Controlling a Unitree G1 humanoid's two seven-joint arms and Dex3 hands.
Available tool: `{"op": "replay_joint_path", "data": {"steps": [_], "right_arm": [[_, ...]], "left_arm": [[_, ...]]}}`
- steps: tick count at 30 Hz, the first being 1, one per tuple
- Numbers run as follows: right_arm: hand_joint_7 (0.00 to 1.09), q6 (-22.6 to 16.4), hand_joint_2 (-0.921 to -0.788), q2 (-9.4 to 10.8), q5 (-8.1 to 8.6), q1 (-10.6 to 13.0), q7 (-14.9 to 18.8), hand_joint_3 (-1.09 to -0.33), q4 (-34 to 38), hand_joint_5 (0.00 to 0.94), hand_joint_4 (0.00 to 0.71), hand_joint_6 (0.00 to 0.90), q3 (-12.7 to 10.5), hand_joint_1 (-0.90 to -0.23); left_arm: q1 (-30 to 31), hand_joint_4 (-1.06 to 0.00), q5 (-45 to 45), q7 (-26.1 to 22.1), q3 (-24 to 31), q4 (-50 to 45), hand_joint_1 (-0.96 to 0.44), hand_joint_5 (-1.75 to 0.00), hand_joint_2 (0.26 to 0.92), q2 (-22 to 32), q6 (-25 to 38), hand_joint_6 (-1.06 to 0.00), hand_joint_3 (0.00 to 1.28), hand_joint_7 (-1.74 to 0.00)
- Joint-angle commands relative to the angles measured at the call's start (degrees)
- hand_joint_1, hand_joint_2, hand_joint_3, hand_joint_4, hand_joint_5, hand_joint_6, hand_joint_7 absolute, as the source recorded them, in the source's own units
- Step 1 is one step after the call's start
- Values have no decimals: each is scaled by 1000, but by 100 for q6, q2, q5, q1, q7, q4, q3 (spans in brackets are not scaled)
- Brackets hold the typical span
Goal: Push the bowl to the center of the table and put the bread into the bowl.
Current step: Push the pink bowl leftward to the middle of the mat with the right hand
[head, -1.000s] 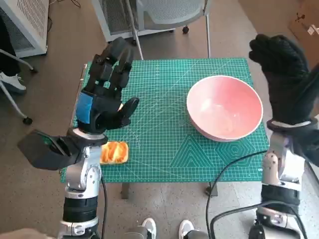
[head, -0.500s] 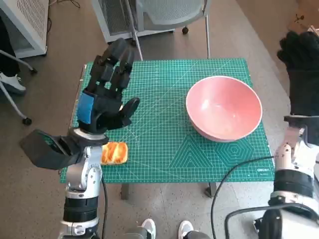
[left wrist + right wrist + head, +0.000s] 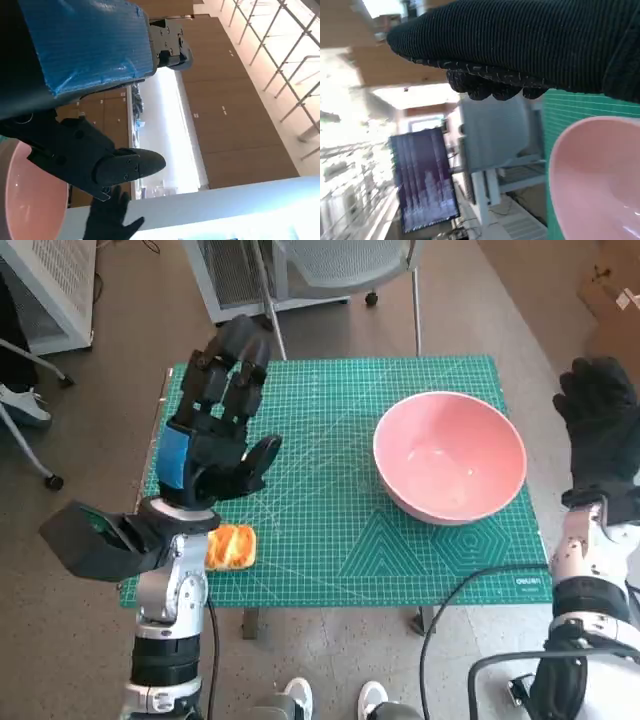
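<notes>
On the green cutting mat [image 3: 330,490], the pink round bowl [image 3: 450,455] sits right of centre; golden bread [image 3: 230,546] lies near the front-left edge. Left hand [image 3: 215,425] hovers spread, empty; gloved right hand [image 3: 600,435] open beside the bowl.

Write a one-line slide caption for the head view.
Pink bowl at the green mat's right side, bread near its left front corner, both hands raised open.
</notes>
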Motion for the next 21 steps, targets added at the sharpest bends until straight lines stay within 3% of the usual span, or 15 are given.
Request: {"op": "replay_joint_path", "data": {"steps": [1, 7, 11, 15, 18, 21], "right_arm": [[31, 473, -921, 253, -178, 196, -265, -810, 272, 12, 180, 300, 67, -501], [37, 600, -921, 344, -310, 233, -366, -791, 285, 14, 197, 320, 107, -504], [43, 721, -921, 554, -399, 263, -406, -786, 300, 17, 213, 337, 157, -505], [44, 741, -921, 571, -417, 267, -410, -787, 290, 16, 218, 342, 150, -504], [36, 819, -921, 836, -478, 216, -409, -794, 303, 12, 215, 331, 244, -514], [25, 842, -921, 933, -511, 192, -396, -807, 299, 4, 202, 313, 288, -509]], "left_arm": [[69, 1, -46, 9, 21, -79, -281, 1, 664, 9, -8, 1, 579, -484], [82, 1, -43, 23, 20, -115, -280, 1, 666, 11, 13, 1, 575, -489], [139, 1, -62, 27, 43, -195, -276, 1, 666, 38, 33, 1, 572, -491], [147, 1, -64, 31, 44, -210, -276, 1, 667, 41, 42, 1, 570, -492], [201, -2, -55, 39, 74, -280, -278, -1, 667, 81, 38, 1, 567, -492], [221, -9, -47, 49, 80, -304, -280, -4, 668, 95, 40, 1, 563, -488]]}}
